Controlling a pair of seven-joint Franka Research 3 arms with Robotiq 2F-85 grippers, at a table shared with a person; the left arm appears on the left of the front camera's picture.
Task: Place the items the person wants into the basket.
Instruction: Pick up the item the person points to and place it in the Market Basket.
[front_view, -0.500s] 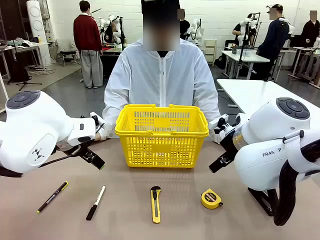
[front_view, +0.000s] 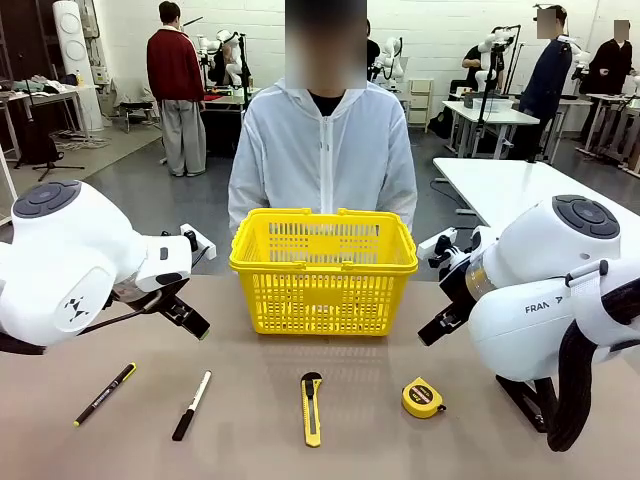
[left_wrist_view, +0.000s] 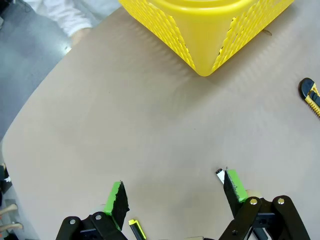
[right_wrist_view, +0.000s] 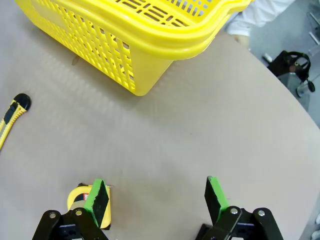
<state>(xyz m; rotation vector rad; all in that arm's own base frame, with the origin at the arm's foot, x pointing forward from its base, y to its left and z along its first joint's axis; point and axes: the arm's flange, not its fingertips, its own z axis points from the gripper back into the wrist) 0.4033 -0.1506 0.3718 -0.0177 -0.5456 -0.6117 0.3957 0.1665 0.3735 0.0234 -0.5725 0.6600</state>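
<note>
The beige tabletop carries a yellow lattice-sided shopping basket, standing upright at the middle of its far side. Four tools and, at the far right, a black stapler lie flat in a row on the near side of the basket, each apart from the next. A yellow utility knife lies straight in front of the basket and a yellow-and-black tape measure lies to its right. A black-and-white marker lies to the basket's left, and a black pen with yellow trim lies farther left.

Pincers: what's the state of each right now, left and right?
Left pincer: open, holding nothing.
Right pincer: open, holding nothing.
</note>
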